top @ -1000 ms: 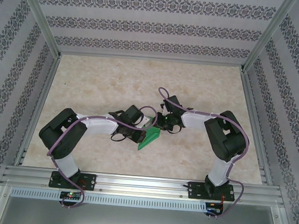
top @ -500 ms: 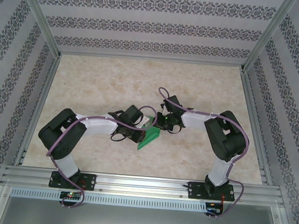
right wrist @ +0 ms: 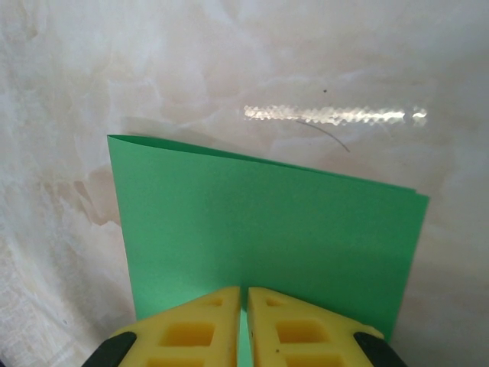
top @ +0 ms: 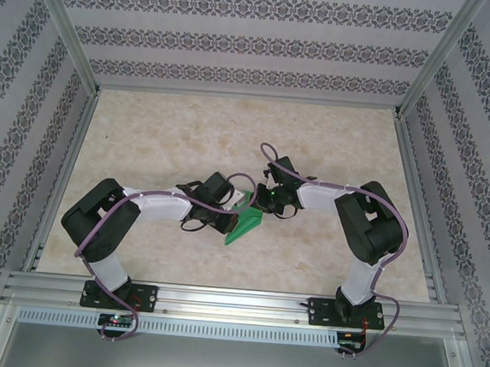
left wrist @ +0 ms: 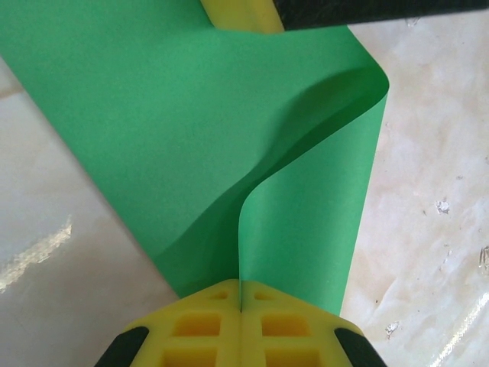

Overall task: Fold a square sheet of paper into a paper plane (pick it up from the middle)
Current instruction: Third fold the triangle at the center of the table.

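Your 2 arms meet over the middle of the tabletop (top: 333, 157), and the sheet of paper (top: 245, 226) sits between them as a small green wedge, nearer the arm bases than the far wall.

Your left tool (left wrist: 241, 294) has its 2 yellow fingers pressed flat together, clamped on a raised edge of the sheet of paper (left wrist: 191, 130). From that pinch 1 layer stands up and curls over to the right, where it rounds into a soft bend instead of a sharp crease. A broader green layer spreads out beneath it to the left and lies close to the pale marbled surface. At the top of that wrist view, a yellow finger (left wrist: 233, 14) of your other tool touches the far edge of the paper.

Your right tool (right wrist: 244, 302) is slightly open on the sheet of paper (right wrist: 267, 229). Its fingers are almost touching, with a thin strip of green showing in the slit between them. Ahead of them the paper reads as a folded panel. Its far edge runs from the upper left down to the right, and a second layer peeks out along that edge.

From above, your left tool (top: 224, 222) grips the paper's left side and your right tool (top: 264, 206) rests on its upper right end, so the sheet of paper is pinched only by the left tool.
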Tool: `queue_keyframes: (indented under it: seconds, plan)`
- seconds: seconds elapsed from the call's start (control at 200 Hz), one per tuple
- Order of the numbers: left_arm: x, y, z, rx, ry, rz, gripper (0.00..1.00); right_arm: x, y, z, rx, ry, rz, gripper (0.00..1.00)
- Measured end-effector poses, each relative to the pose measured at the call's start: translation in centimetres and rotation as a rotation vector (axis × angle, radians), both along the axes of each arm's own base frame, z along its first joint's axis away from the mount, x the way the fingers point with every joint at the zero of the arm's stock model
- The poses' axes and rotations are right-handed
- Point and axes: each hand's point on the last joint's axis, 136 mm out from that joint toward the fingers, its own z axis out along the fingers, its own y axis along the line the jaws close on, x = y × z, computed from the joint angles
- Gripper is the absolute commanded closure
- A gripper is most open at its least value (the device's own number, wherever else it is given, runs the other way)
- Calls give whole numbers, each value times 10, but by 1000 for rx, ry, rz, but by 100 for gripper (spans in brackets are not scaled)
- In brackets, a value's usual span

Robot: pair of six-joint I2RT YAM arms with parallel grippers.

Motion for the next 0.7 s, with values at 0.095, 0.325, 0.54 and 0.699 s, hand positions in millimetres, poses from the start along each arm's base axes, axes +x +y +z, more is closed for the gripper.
queue_keyframes:
  seconds: [0.095,0.325,0.54,0.699]
  plan:
    - [0,0,-2,3,4,-1,98,1,2,1,12,-5,-4,85]
    - [0,-1,-2,-2,6,-7,98,3,-1,19,48,-35,-43,84]
    - [-1,-4,-2,-10,13,-13,98,1,-13,58,127,-143,-102,92]
    - [-1,-5,-2,-14,17,-15,98,-20,-12,49,176,-115,-137,96]
